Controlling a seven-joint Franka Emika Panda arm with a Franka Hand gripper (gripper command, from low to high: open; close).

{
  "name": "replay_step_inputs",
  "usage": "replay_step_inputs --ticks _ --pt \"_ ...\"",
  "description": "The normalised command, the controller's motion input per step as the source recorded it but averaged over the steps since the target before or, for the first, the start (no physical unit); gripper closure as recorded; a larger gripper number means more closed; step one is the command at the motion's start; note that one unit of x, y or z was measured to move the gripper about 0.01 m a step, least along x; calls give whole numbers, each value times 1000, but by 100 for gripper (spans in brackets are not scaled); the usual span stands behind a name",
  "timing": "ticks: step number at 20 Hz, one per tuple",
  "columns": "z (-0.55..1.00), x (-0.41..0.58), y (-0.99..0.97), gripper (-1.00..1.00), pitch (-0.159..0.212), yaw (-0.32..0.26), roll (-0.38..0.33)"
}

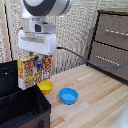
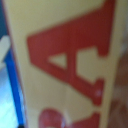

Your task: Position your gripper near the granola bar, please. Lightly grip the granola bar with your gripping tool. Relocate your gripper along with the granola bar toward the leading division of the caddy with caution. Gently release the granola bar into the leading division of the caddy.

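My white gripper (image 1: pixel 36 56) is shut on the granola bar (image 1: pixel 35 71), a yellow and red box with granola print. The box hangs upright in the air, above the right wall of the black caddy (image 1: pixel 20 107) in the exterior view. A blue finger shows in front of the box. The caddy's compartments open at the exterior view's lower left, with a divider partly in view. In the wrist view the granola bar (image 2: pixel 65 65) fills the picture, yellow with big red letters, blurred and very close. A blue finger (image 2: pixel 15 95) shows along its edge.
A yellow bowl (image 1: pixel 45 88) and a blue bowl (image 1: pixel 69 95) sit on the wooden table (image 1: pixel 95 100), just right of the caddy. Brown wooden drawers (image 1: pixel 111 42) stand at the exterior view's right. A black cable runs from the arm toward the drawers.
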Motion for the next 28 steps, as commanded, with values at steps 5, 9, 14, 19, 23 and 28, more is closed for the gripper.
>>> replay_step_inputs --ticks 5,9,14,19,23,28 --pt "19 -62 682 100 89 -95 0" --pt "51 -44 662 100 87 -98 0" --pt "186 -29 612 100 73 -96 24" --pt "153 -22 699 100 34 -106 -30" --pt "-249 -46 664 100 -34 -137 -46" --pt "-111 6 188 -100 -8 -43 0"
